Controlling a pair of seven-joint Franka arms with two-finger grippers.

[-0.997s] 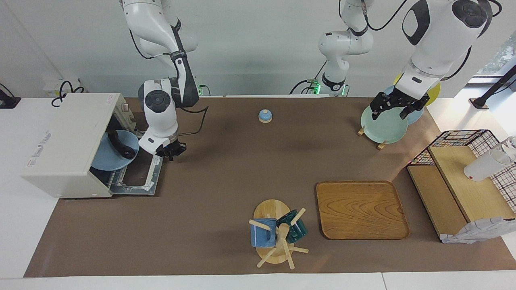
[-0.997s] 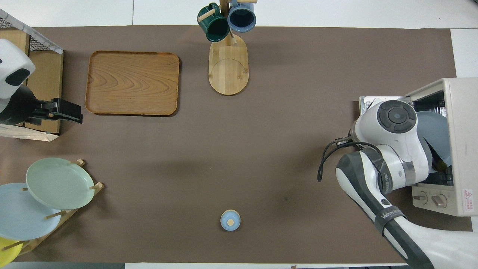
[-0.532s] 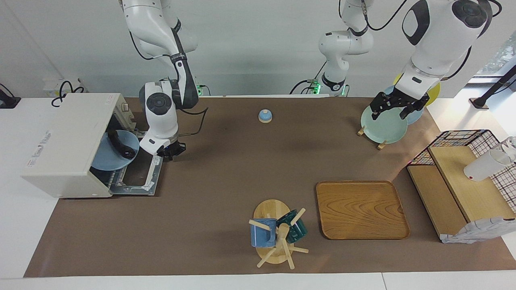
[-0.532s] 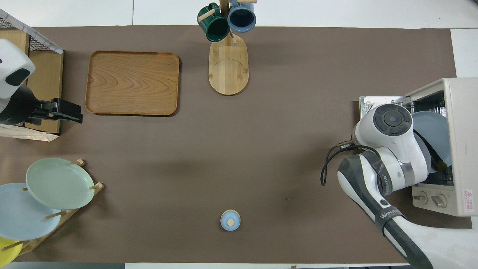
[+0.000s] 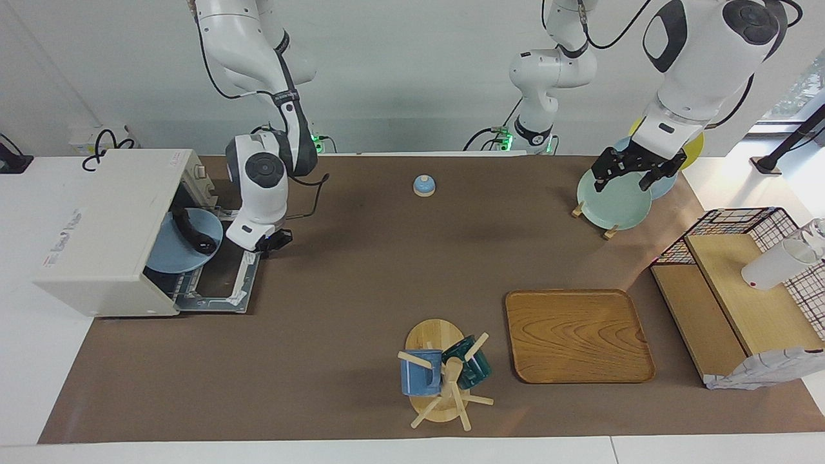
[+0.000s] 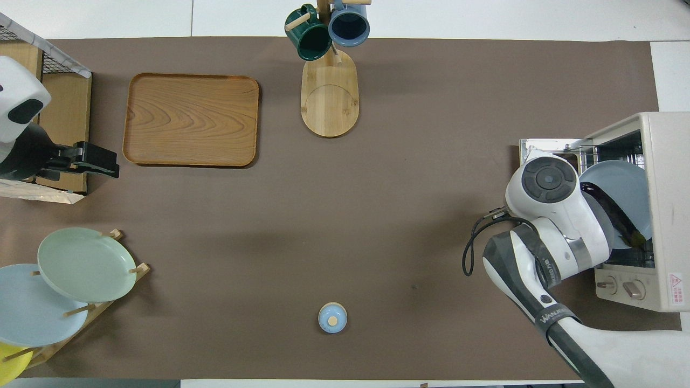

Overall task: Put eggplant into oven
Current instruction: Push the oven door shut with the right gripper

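Note:
The off-white oven stands at the right arm's end of the table with its door dropped open. The dark eggplant lies on a blue plate that sits tilted in the oven's mouth; both also show in the overhead view, the eggplant on the plate. My right gripper hangs empty just outside the oven, over the door's corner nearer the robots, clear of the eggplant. In the overhead view the arm hides it. My left gripper waits open and empty above the table between the plate rack and the wire shelf.
A plate rack with green, blue and yellow plates stands at the left arm's end. A small blue bell sits near the robots. A wooden tray, a mug tree and a wire basket shelf lie farther out.
My right arm's wrist has shifted slightly away from the oven opening, so more of the plate and eggplant shows from overhead. The eggplant, plate and left arm have not moved.

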